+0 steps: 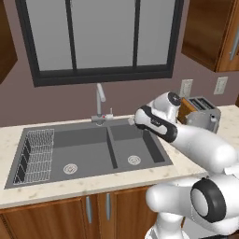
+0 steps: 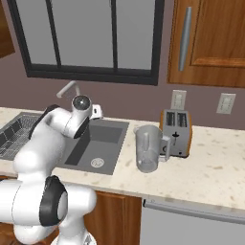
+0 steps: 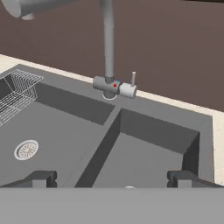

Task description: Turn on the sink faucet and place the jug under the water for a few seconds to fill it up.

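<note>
End effector (image 3: 112,177) open over sink (image 3: 144,127), facing faucet (image 3: 108,52).

Sink (image 1: 88,154) set in the counter (image 2: 210,162) below the window (image 1: 102,37), faucet (image 1: 100,105) behind the divider between basins, wire rack (image 1: 35,156) in the left basin. Jug (image 2: 147,148) on the counter right of the sink, toaster (image 2: 177,133) just behind and right of it

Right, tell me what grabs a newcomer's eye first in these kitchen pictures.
The white arm reaches over the dark double sink, its open gripper facing the silver faucet at the back rim, where no water runs. A wire rack sits in the sink's left basin. On the counter to the right, a clear jug stands beside a toaster, untouched.
</note>
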Controlling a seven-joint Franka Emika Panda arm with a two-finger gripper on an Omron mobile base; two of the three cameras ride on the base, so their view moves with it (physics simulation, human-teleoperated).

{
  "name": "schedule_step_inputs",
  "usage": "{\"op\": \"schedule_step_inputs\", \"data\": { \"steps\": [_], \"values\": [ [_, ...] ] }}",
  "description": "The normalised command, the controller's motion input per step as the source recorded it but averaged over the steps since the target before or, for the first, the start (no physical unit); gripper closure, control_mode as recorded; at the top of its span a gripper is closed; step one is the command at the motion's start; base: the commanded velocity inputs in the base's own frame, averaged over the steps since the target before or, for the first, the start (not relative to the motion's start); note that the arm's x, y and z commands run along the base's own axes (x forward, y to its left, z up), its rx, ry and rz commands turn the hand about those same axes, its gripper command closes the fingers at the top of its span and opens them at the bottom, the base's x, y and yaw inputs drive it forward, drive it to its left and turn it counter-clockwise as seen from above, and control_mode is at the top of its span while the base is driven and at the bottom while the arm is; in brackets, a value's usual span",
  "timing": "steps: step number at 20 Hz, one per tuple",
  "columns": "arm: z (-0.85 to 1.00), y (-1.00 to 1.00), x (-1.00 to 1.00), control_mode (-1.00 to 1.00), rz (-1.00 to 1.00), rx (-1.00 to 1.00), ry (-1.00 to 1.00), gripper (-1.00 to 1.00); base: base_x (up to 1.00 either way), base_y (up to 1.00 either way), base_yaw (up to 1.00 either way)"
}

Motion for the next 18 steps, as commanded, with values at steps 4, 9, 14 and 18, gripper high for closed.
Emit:
{"op": "schedule_step_inputs", "data": {
  "steps": [4,9,14,18],
  "values": [
    [0.00,0.32,0.59,-1.00,0.22,0.00,0.00,-1.00,0.00,0.00,0.00],
    [-0.11,0.00,0.23,-1.00,0.12,0.00,0.00,-1.00,0.00,0.00,0.00],
    [-0.25,0.00,0.26,-1.00,0.06,0.00,-0.02,-1.00,0.00,0.00,0.00],
    [-0.36,0.00,0.18,-1.00,0.06,0.00,-0.12,-1.00,0.00,0.00,0.00]
  ]
}}
